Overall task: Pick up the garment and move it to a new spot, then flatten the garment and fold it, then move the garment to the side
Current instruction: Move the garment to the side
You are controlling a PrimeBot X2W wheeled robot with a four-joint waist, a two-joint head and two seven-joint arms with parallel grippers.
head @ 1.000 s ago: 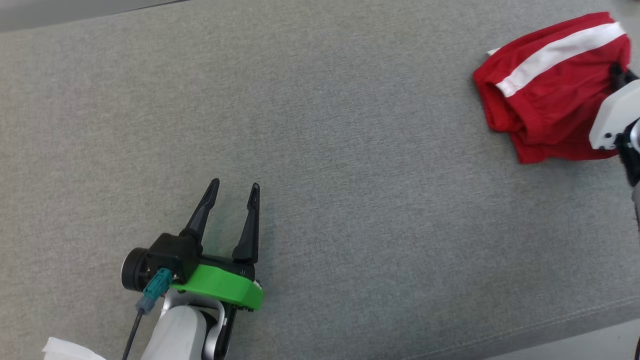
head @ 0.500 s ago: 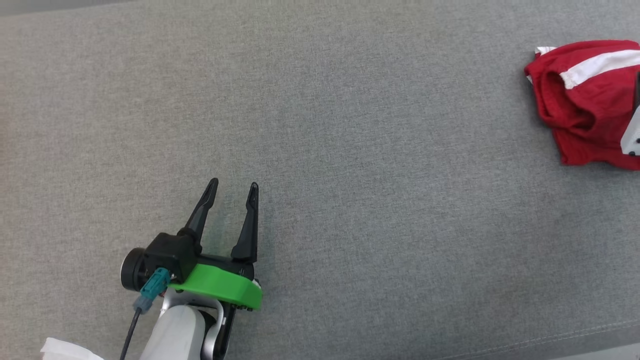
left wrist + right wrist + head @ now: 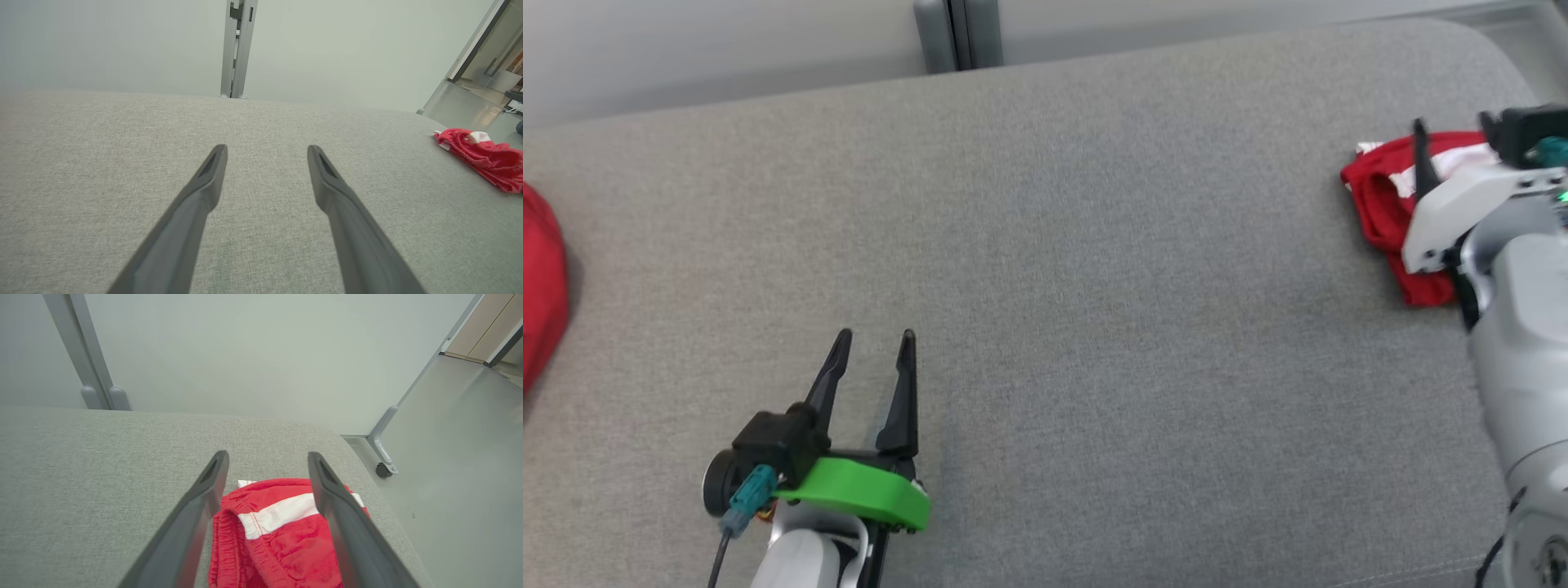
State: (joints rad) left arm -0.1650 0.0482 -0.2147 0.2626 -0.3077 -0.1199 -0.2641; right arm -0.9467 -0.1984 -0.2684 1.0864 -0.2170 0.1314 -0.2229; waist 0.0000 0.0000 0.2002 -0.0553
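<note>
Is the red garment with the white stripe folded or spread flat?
Folded: the red garment with the white stripe lies as a compact bundle near the grey cushion's right end, layers doubled over.

Grey fabric bench (image 3: pixel 1094 204); red garment (image 3: pixel 1372 200) on rt end; red cloth (image 3: pixel 539 278) at left edge.

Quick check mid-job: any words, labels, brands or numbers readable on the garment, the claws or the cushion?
No readable text.
The red garment shows a plain white stripe; the white scrap at its edge is too small to read.
The left claw, right claw and grey cushion carry no visible lettering.
</note>
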